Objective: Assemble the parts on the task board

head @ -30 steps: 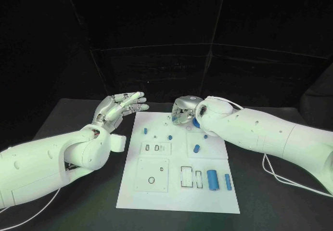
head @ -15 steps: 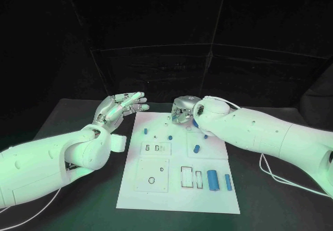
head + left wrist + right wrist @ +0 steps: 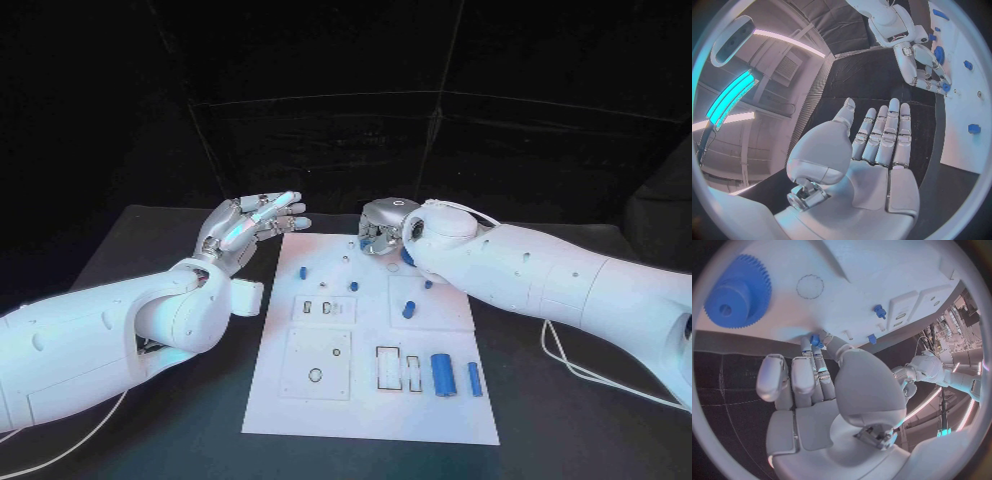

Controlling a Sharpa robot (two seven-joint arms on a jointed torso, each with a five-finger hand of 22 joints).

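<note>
The white task board point(image 3: 368, 400) lies in the middle of the table. My right hand point(image 3: 381, 230) is down at its far edge with fingers curled, pinching a small blue part point(image 3: 816, 340) between thumb and fingertip. The same hand point(image 3: 922, 65) and part point(image 3: 945, 87) show in the left wrist view. A blue gear point(image 3: 739, 292) lies on the board beside a round toothed recess point(image 3: 809, 286). My left hand point(image 3: 253, 224) is raised left of the board's far corner, its palm point(image 3: 873, 150) flat, fingers straight and holding nothing.
Loose blue parts lie on the board: a small peg point(image 3: 304, 271), a short piece point(image 3: 408, 308), and two cylinders point(image 3: 443, 373) point(image 3: 475, 378) near the front right. Rectangular slots point(image 3: 387, 367) and a ring recess point(image 3: 315, 375) sit in the front half. Black table surrounds the board.
</note>
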